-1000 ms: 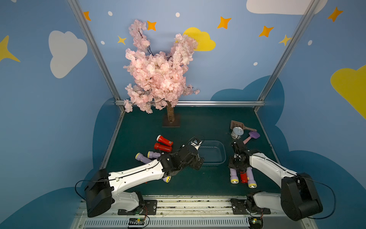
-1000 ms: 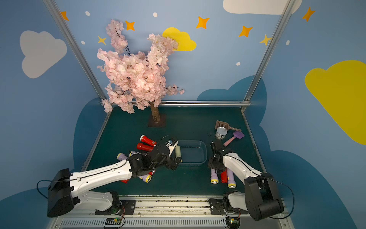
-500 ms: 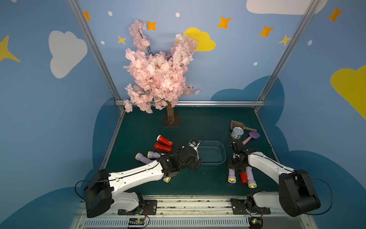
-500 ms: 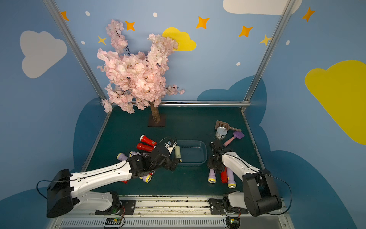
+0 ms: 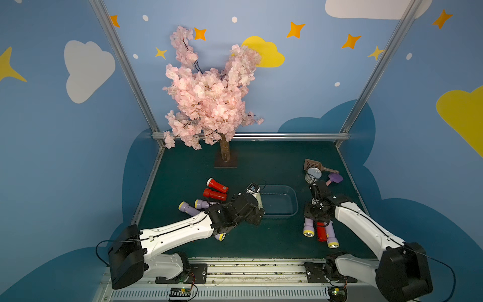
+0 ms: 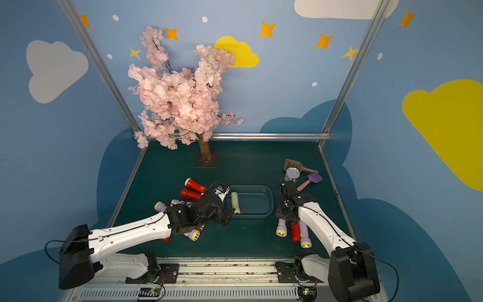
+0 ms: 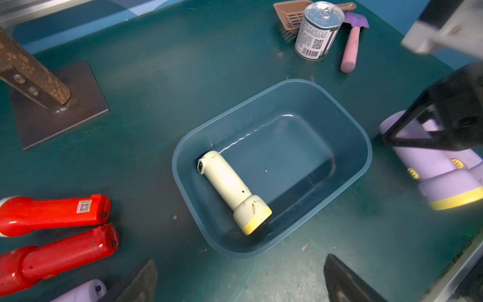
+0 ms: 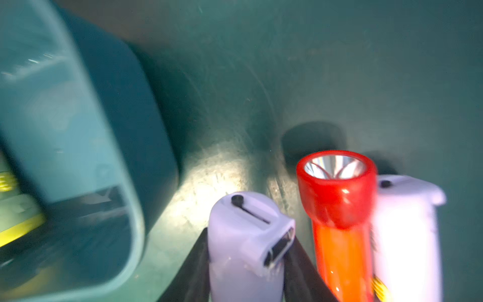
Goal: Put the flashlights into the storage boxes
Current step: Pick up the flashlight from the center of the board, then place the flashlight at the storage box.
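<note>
The blue-grey storage box point(image 5: 279, 212) sits mid-table, with one pale green flashlight point(image 7: 232, 191) lying along its left end. My left gripper point(image 7: 240, 261) hovers open and empty over the box's near-left corner. Right of the box, a lilac flashlight point(image 5: 309, 227) lies beside a red one point(image 5: 322, 233) and another lilac one point(image 5: 331, 236). My right gripper point(image 8: 248, 243) is shut on the tail end of the first lilac flashlight point(image 8: 243, 245). Two red flashlights point(image 5: 216, 189) and further lilac ones point(image 5: 187, 208) lie left of the box, partly under my left arm.
A silver can point(image 5: 312, 174), a brown slotted scoop point(image 5: 311, 164) and a purple toy shovel point(image 5: 335, 178) stand at the back right. The blossom tree's base plate point(image 5: 225, 162) is at the back middle. Metal rails edge the green mat.
My right gripper has closed onto the lilac flashlight's tail. The left arm has hardly moved and stays open over the box.
</note>
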You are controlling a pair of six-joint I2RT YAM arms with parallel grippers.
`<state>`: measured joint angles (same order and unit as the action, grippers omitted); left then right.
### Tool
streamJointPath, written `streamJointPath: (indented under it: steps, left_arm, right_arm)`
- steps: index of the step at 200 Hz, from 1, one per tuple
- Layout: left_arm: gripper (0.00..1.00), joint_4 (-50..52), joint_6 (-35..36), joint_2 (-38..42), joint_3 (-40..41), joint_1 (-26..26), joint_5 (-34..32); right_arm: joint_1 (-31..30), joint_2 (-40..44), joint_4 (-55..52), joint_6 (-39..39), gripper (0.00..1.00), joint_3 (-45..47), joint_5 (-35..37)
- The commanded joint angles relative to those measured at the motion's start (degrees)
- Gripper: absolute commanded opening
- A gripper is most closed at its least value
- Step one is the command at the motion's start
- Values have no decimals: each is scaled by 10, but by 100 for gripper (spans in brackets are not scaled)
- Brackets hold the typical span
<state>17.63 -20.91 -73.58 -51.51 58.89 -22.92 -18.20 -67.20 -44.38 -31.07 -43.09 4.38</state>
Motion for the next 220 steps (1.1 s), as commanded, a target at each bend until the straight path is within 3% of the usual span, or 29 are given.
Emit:
streamJointPath:
  steps: [1,51,110,182,220]
  left_arm:
    - [99,21,-13,7,-8,-8,-4]
    - [99,45,-16,33,1,-18,24]
    - [99,90,-42,101,30,-19,13]
    - [99,141,-162,189,108,-19,9]
    - [99,205,-249,199,117,-18,-32]
  right_arm:
    - [-4,25,-41,2,27,-38,9]
    - [-34,6,-45,3,27,-105,6]
    - [-102,-97,-23,3,27,-215,11]
    - [-149,-269,11,17,27,-326,-15]
    - [-154,-336,27,23,27,-351,-29]
